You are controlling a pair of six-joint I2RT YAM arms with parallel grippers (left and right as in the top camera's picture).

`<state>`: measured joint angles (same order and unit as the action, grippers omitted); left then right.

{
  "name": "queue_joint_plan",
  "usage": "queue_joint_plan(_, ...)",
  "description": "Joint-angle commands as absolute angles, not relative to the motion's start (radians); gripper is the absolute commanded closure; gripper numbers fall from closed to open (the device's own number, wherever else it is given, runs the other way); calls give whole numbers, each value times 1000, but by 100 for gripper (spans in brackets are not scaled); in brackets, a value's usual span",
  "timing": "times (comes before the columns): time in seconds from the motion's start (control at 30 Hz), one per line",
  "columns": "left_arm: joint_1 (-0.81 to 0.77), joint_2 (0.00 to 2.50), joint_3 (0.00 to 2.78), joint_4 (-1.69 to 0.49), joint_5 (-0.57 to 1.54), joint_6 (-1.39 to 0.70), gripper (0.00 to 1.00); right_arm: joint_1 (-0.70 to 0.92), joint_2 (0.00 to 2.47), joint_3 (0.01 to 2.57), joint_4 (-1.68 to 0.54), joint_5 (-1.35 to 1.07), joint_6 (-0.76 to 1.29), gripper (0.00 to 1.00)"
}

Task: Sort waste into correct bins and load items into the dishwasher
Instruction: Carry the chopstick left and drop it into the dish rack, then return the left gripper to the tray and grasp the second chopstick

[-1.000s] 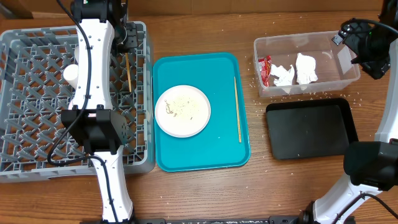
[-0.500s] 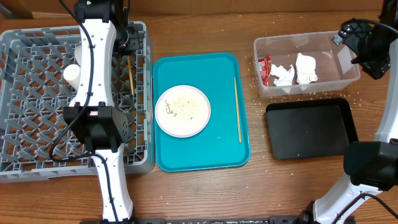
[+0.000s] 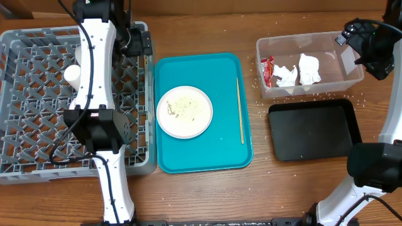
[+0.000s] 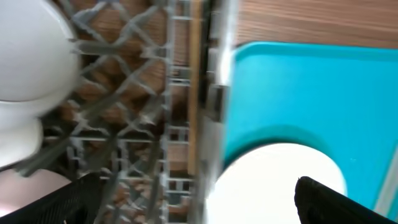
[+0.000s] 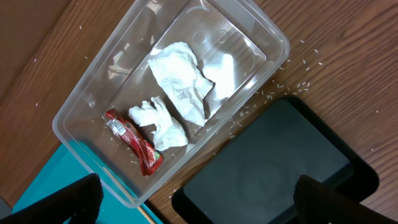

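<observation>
One wooden chopstick (image 3: 240, 110) lies on the right side of the teal tray (image 3: 226, 75), right of the white plate (image 3: 195, 125) strewn with rice grains (image 3: 182, 108). A white cup (image 3: 71, 74) sits in the grey dish rack (image 3: 38, 107) at left. The left gripper (image 3: 139, 43) hangs over the rack's far right corner, jaws wide and empty. The right gripper (image 5: 198, 186), equally wide and empty, hovers at the right end of the clear tub (image 5: 81, 112); napkins (image 5: 180, 87) and a red wrapper (image 5: 134, 142) lie inside.

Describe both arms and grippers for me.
The left arm and right arm match: glossy white tubular links, bulky black joint housings, black cables looped alongside. The left one's black elbow housing is plain. The left gripper and right gripper are all black, with blunt dark fingers.
</observation>
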<state>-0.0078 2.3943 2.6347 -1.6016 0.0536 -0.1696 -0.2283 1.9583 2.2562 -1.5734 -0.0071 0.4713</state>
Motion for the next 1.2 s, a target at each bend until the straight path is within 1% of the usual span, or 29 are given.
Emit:
queue_joint_plan(0.0,-22,2349,2725,-1636,269,-194,0,-228,1959,2272,-1573,-1,476,0)
queue_joint_plan(0.1,-53,2341,2732,-1657,372,-231,0,-228,1959,2272,-1573,-1,476,0)
queue_joint_plan(0.13,-92,2344,2717,-1672,384,-247,0,-228,1959,2272,-1573,-1,476,0)
queue_joint_plan(0.2,-149,2348,2683,-1669,363,-264,0,-228,1959,2272,-1573,-1,476,0)
queue_joint_plan(0.4,-320,2351,2556,-1603,206,-479,0,-228,1959,2272,-1573,-1,476,0)
queue_joint_plan(0.6,-476,2351,2436,-1510,189,-558,12,-228,1959,2272,-1573,-1,476,0)
queue_joint_plan(0.7,-534,2351,2381,-1484,150,-619,14,-228,1959,2272,-1573,-1,476,0)
queue_joint_plan(0.9,-612,2351,2259,-1406,126,-664,30,-228,1959,2272,-1573,-1,476,0)
queue_joint_plan(0.97,-633,2351,2218,-1370,125,-687,33,-228,1959,2272,-1573,-1,476,0)
queue_joint_plan(1.1,-671,2351,2145,-1282,123,-734,42,-228,1959,2272,-1573,-1,476,0)
queue_joint_plan(1.17,-691,2351,2114,-1245,123,-734,42,-228,1959,2272,-1573,-1,476,0)
